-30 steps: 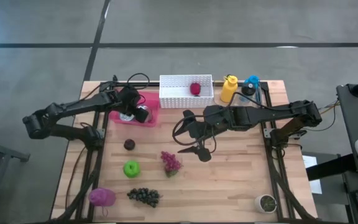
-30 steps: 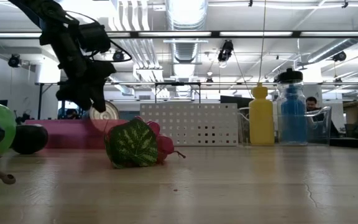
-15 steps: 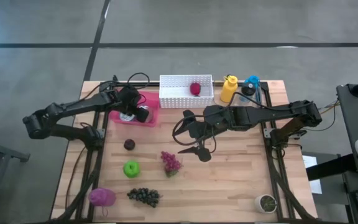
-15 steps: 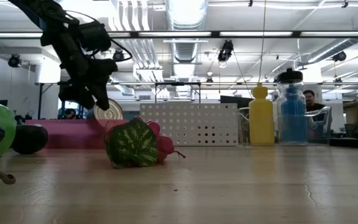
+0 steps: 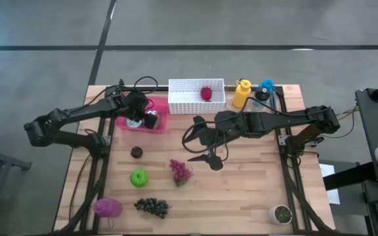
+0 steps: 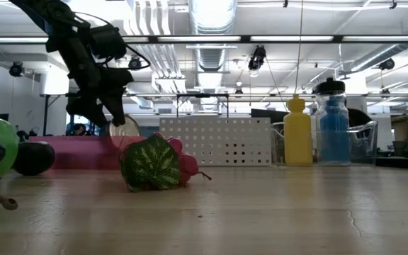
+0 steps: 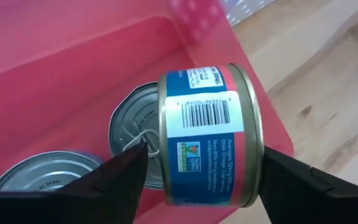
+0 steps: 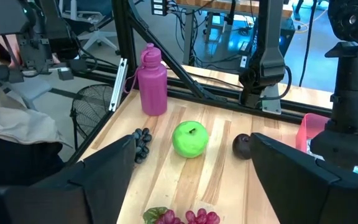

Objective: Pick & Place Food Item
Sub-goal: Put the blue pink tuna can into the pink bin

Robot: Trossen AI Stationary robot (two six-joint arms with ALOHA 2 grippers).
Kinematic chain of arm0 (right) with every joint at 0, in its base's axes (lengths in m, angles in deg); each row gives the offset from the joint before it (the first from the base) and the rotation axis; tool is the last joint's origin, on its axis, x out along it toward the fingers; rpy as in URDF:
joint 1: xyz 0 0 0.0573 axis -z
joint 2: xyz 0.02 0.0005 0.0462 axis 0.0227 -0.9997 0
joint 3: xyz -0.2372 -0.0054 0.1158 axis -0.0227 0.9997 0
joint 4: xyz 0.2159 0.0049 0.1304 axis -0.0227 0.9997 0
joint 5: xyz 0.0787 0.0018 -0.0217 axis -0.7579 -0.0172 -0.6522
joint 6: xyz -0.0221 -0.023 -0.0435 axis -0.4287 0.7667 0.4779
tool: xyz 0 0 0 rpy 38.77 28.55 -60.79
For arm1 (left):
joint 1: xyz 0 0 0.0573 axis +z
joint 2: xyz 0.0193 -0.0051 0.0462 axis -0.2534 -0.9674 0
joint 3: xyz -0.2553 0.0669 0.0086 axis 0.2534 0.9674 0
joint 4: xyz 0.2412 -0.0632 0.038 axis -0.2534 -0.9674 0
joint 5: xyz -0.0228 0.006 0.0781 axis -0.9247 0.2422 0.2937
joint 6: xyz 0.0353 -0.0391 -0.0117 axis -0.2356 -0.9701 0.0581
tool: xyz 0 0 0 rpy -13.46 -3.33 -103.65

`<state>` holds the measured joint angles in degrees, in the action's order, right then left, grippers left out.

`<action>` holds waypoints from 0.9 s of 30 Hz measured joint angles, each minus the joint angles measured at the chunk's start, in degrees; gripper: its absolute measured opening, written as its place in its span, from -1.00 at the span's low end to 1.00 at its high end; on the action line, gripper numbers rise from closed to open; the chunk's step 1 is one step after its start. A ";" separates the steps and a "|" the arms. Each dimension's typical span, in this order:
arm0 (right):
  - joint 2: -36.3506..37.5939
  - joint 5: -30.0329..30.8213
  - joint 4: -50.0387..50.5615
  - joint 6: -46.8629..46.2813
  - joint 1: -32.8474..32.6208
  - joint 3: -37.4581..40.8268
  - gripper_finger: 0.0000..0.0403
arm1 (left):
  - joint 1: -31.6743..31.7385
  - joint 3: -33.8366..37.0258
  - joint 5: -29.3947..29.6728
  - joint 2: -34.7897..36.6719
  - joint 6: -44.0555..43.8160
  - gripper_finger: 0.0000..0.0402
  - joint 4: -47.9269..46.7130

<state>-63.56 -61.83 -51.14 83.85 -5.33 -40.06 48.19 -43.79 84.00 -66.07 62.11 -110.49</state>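
My left gripper (image 5: 143, 120) hangs over the pink bin (image 5: 160, 107) at the table's far left and is opening around a tin can (image 7: 207, 130) with a blue and red label. Two more cans (image 7: 129, 140) lie in the bin below it. In the low view the can (image 6: 124, 129) is above the bin wall. My right gripper (image 5: 206, 155) hovers open over the table's middle, to the right of the red grapes (image 5: 180, 170). A green apple (image 5: 138, 177) and a dark plum (image 5: 136, 152) rest on the wood. My left gripper is letting go of the can between its two fingers, one at each flat end (image 7: 164, 158), with the other at the rimmed end (image 7: 258, 155). The fingers come from above, slanting down into the bin. The can lies on its side between the opening fingers, over the cans below.
A white basket (image 5: 179, 101) holding a red item (image 5: 206, 93) stands at the far edge, with a yellow bottle (image 5: 241, 93) and a blue bottle (image 5: 266, 87) to its right. Dark grapes (image 5: 151, 206), a purple bottle (image 5: 107, 208) and a small pot (image 5: 281, 214) sit near the front.
My left gripper has turned a little over the pink bin: in the low view the can's round end showed broader half a second ago and is narrower and tilted now. The can is being let go.
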 joint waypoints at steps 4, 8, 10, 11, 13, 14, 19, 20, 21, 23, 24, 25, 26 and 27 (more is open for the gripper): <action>0.00 0.00 0.00 0.00 0.00 0.00 0.51 | 0.00 -0.02 0.14 0.74 0.24 0.42 -0.24; 0.00 0.00 -0.02 0.00 0.00 0.00 0.48 | 0.00 -0.02 1.94 2.36 0.26 0.41 -0.74; -0.01 0.00 -0.05 0.01 0.00 0.00 0.47 | 0.00 -0.02 3.96 3.42 0.25 0.40 -1.06; -0.04 0.00 -0.17 0.00 0.00 0.00 0.47 | 0.00 -0.04 5.00 3.91 0.26 0.39 -1.30; -0.07 0.00 -0.31 0.00 0.00 0.00 0.49 | 0.00 -0.04 6.96 4.79 0.24 0.38 -2.26; -0.07 0.00 -0.36 0.00 0.00 0.00 0.50 | 0.00 -0.04 7.69 5.10 0.24 0.38 -2.78; -0.44 0.00 -1.13 0.04 0.00 0.00 0.55 | 0.00 -0.04 11.23 5.28 0.24 0.35 -5.87; -0.44 0.00 -1.15 0.16 0.00 0.00 0.55 | 0.00 -0.04 11.63 5.22 0.21 0.34 -6.24; -0.44 0.00 -1.23 0.17 0.00 0.00 0.56 | 0.00 -0.04 11.88 5.20 0.23 0.34 -6.55; -0.44 0.00 -1.38 0.13 0.00 0.00 0.58 | 0.00 -0.04 11.99 5.22 0.21 0.33 -6.60; -0.44 0.00 -1.31 0.13 0.00 0.00 0.59 | 0.00 -0.04 11.99 5.22 0.22 0.33 -6.61; -0.44 0.00 -1.29 0.13 0.00 0.00 0.59 | 0.00 -0.04 11.99 5.22 0.23 0.32 -6.62; -0.44 0.00 -1.29 0.10 0.00 0.00 0.60 | 0.00 -0.04 11.99 5.22 0.23 0.32 -6.60; -0.44 0.00 -1.30 0.02 0.00 0.00 0.61 | 0.00 -0.04 11.99 5.22 0.22 0.31 -6.60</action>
<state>-64.00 -61.83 -52.45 83.87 -5.33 -40.06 48.19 -43.83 95.99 -60.85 62.33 -117.09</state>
